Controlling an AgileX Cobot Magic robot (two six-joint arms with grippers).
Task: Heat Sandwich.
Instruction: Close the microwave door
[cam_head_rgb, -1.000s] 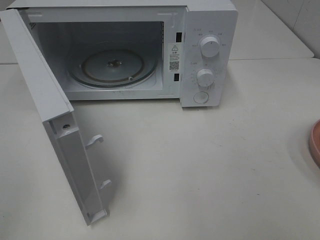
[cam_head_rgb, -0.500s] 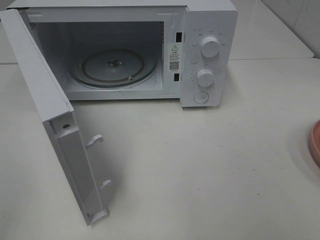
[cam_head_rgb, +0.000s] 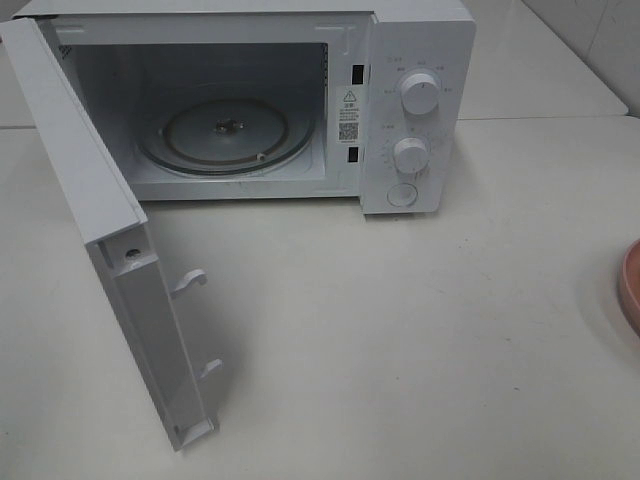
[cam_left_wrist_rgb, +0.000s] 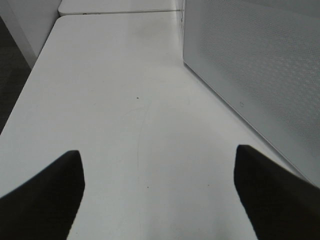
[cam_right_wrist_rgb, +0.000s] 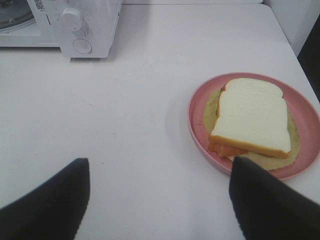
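Sandwich (cam_right_wrist_rgb: 252, 117) first: I see it lying flat on the pink plate (cam_right_wrist_rgb: 200, 132), white bread on top with an orange layer showing at its near edge and a thin yellow-green sheet spread under it; the plate sits on the white table (cam_head_rgb: 420, 330), well apart from the microwave (cam_head_rgb: 415, 110); from the high camera I get only the plate's rim at the right edge. My right gripper (cam_right_wrist_rgb: 157, 200) hangs above the table with its dark fingers (cam_right_wrist_rgb: 45, 200) spread wide and nothing between them, both fingers well above the plate's height; my left gripper (cam_left_wrist_rgb: 157, 195) is likewise spread and empty over bare tabletop beside the microwave's door (cam_head_rgb: 120, 260), which stands swung fully out; inside I can see the glass turntable (cam_head_rgb: 225, 135).
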